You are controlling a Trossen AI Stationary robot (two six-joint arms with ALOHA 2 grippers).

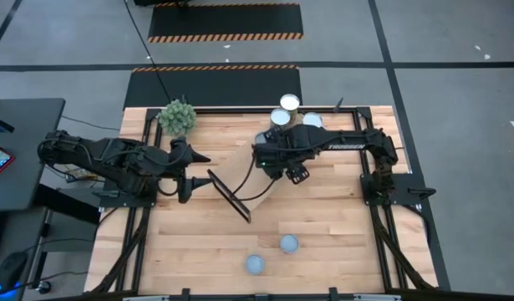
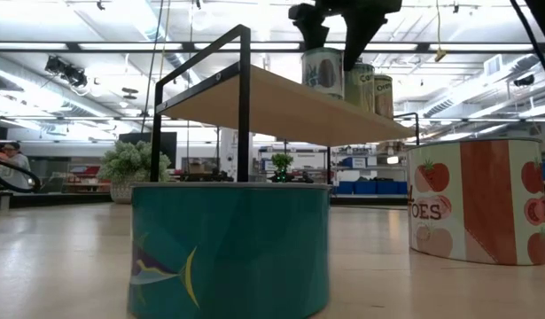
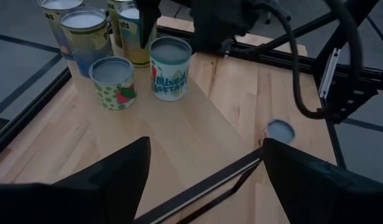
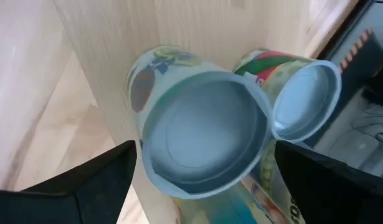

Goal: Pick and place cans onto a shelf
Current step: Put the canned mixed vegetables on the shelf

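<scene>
The shelf (image 1: 240,171) is a light-wood board on black end frames and runs slantwise across the table. Several cans stand on its far end (image 3: 85,25). My right gripper (image 2: 336,35) is open just above one of them, a can with a pale label (image 2: 323,73). Its fingers stand either side of that can's grey top (image 4: 203,134) without touching it. A second can (image 4: 303,99) stands close beside it. My left gripper (image 1: 192,173) is open and empty at the shelf's near end. Two more cans (image 1: 289,243) (image 1: 254,264) stand on the table near its front edge.
A bushy green plant (image 1: 177,117) stands at the table's far left corner. In the low view a teal fish can (image 2: 229,248) and a tomato can (image 2: 476,213) stand close to the camera. Black rails (image 1: 382,234) run along the table's sides.
</scene>
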